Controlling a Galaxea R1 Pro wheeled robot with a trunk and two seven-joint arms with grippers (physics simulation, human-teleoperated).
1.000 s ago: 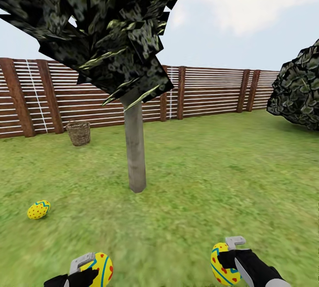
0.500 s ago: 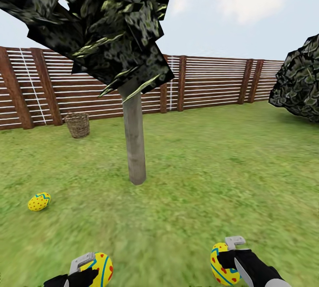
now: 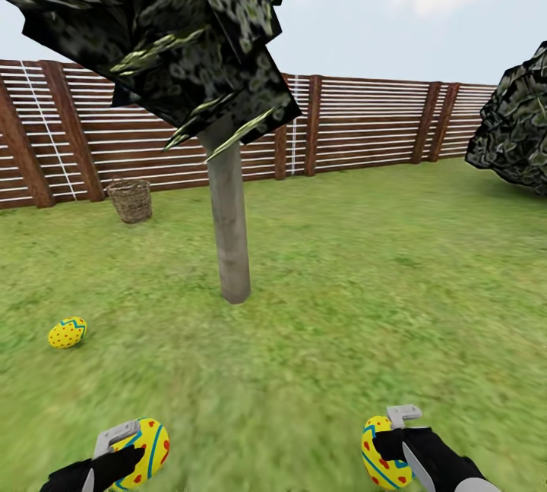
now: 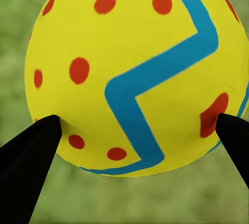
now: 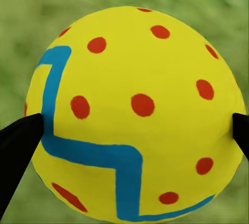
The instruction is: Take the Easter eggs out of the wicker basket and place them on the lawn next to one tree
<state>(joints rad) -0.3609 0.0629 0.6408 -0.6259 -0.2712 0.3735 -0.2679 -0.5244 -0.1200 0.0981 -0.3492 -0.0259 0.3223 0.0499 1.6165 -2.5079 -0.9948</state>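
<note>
Near tree (image 3: 232, 249) — pincers (image 3: 129, 450) gripping eggs (image 3: 386, 452).

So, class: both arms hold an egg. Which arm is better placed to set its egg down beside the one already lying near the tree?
Probably the left arm: its egg is on the same side as the lying egg, left of the tree.

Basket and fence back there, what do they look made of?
The wicker basket looks like woven wicker, tan-brown and matte, with an open crisscross weave. The fence appears to be wood: brown posts and thin horizontal slats with light showing between; grain isn't resolvable.
</note>
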